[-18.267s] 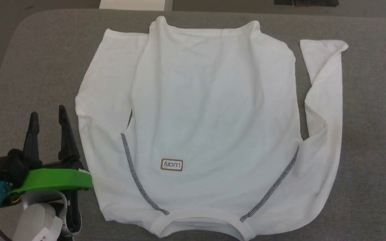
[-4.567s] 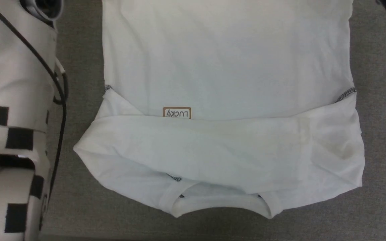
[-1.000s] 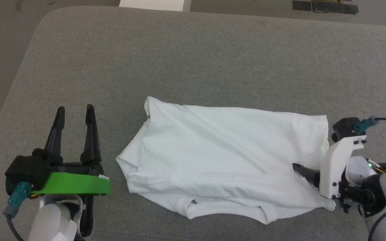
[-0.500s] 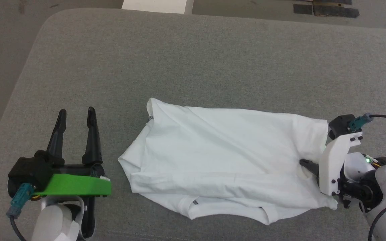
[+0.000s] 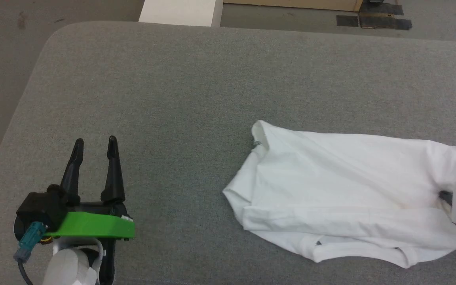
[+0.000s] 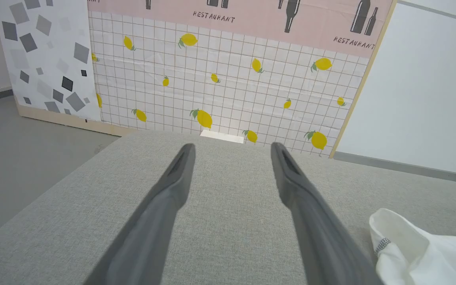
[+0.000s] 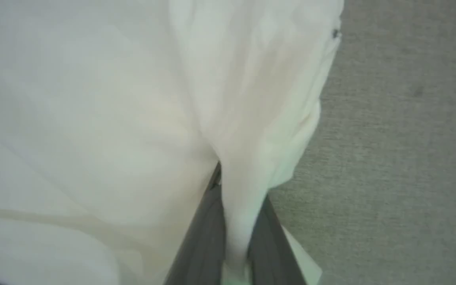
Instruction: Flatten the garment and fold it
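The garment (image 5: 350, 198), white and folded into a long band, lies on the right half of the grey table, its near edge bunched. My right gripper (image 5: 445, 196) sits at its right end by the picture's edge, mostly hidden behind a white mount. In the right wrist view that gripper (image 7: 236, 192) is shut on a pinched fold of the garment (image 7: 93, 118). My left gripper (image 5: 95, 141) rests open at the lower left, well apart from the cloth. Between its spread fingers (image 6: 172, 186) there is only table, and a garment corner (image 6: 422, 249) with dark stitching lies to the right.
The grey padded table (image 5: 172, 79) has a rounded far-left corner, with floor beyond it. A white block (image 5: 178, 12) stands past the far edge. A lemon-patterned wall panel (image 6: 228, 79) rises behind the table.
My right gripper closed on the garment's right end and dragged the whole garment to the right across the table. The left gripper stayed open and nearly still.
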Tool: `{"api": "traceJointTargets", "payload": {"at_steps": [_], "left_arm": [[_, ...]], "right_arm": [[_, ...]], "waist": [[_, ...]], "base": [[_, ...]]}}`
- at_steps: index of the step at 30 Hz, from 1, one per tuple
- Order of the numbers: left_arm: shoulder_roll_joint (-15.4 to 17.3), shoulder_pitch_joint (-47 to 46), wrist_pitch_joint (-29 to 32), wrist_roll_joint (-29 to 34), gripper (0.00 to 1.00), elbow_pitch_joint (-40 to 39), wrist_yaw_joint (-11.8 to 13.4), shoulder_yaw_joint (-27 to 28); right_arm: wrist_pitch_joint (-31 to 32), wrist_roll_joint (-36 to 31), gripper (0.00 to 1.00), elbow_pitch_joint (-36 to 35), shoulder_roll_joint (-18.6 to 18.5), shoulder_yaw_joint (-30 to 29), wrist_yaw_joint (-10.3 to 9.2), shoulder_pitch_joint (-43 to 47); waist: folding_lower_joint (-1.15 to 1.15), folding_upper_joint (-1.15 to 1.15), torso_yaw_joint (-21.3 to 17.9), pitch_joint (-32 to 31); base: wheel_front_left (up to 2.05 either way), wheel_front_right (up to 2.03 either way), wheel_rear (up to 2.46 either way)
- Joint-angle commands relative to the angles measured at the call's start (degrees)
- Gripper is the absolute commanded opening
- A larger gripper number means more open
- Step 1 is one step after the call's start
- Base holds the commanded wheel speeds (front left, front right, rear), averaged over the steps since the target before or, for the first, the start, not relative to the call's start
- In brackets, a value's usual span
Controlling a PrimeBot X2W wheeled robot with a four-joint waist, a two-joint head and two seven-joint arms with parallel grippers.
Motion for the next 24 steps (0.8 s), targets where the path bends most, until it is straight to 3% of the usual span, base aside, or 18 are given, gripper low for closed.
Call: {"api": "traceJointTargets", "payload": {"at_steps": [1, 6, 10, 16, 24], "left_arm": [[-0.3, 0.7, -0.3, 0.5, 1.00, 0.3, -0.4, -0.1], [-0.4, 0.8, -0.3, 0.4, 1.00, 0.6, -0.4, -0.5], [-0.2, 1.3, -0.3, 0.2, 1.00, 0.8, -0.4, -0.4], [-0.4, 2.8, -0.3, -0.2, 1.00, 0.7, -0.4, 0.0], [-0.9, 4.2, -0.3, -0.4, 1.00, 0.5, -0.4, 0.3]], "right_arm": [[0.3, -2.2, 0.00, 0.8, -0.2, -2.5, -0.11, 0.6], [0.5, -11.3, 0.00, 1.1, 1.0, -10.4, -0.11, 0.2], [2.0, -15.8, 0.00, -1.2, 3.0, -12.1, -0.11, -0.3], [7.3, -16.1, 0.00, -10.3, 3.0, -6.0, -0.11, 0.8], [13.7, -10.9, 0.00, -24.9, 2.3, 3.2, -0.11, 2.2]], "waist": [[0.00, 0.00, 0.0, -0.1], [0.00, 0.00, 0.0, -0.2], [0.00, 0.00, -0.4, -1.2], [0.00, 0.00, -1.2, -3.2], [0.00, 0.00, -1.7, -4.3]], "base": [[0.00, 0.00, 0.00], [0.00, 0.00, 0.00], [0.00, 0.00, 0.00], [0.00, 0.00, 0.00], [0.00, 0.00, 0.00]]}}
